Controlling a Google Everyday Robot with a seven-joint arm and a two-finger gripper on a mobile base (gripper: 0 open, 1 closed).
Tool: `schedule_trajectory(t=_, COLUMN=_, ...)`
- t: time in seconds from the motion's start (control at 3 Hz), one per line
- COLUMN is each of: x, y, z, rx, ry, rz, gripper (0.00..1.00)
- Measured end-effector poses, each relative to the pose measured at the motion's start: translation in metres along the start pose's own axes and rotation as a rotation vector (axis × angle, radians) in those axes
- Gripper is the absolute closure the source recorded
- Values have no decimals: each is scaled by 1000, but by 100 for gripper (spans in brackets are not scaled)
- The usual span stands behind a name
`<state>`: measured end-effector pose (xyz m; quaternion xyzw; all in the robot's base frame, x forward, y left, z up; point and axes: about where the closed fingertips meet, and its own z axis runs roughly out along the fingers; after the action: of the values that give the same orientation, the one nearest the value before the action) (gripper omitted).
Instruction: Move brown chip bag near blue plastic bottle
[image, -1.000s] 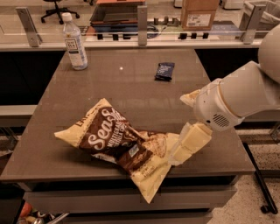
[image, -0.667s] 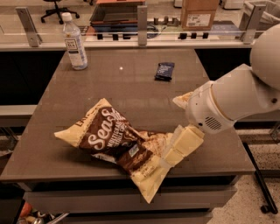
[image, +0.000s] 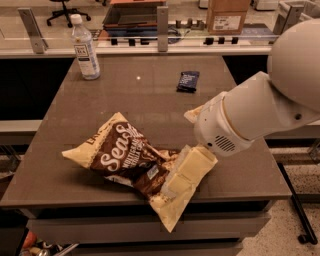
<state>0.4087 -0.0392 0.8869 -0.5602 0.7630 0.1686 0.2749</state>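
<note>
Bench with the task's things, read from the left. The blue plastic bottle stands upright, behind and to the left of the brown chip bag and well apart from it, near the far left corner. The brown chip bag lies flat and crinkled at the front, lettering up, and its right-hand cream end appears to hang over the front edge. Behind and to the right of the bag lies a dark blue packet, clear of any straight line from bag to bottle. The hand rests on or just above the bag's right end, carried by the bulky white arm that comes in from the bag's right. The hand is open. The step in hand is judged to be securing the bag. A firm hold on the crimped end seems wise, with a lift high enough that the loose body does not drag. Bare bench surface lies between bag and bottle. The bag should stop short of the bottle, which looks easy to tip, and stay inside the left edge.
</note>
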Motion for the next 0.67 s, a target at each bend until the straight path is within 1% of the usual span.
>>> schedule_trajectory(t=0.33, x=-15, y=7, z=11, rx=46, ry=47, rz=21, gripper=0)
schedule_trajectory(t=0.67, x=-21, y=2, z=32, rx=77, ry=116, rz=52, gripper=0)
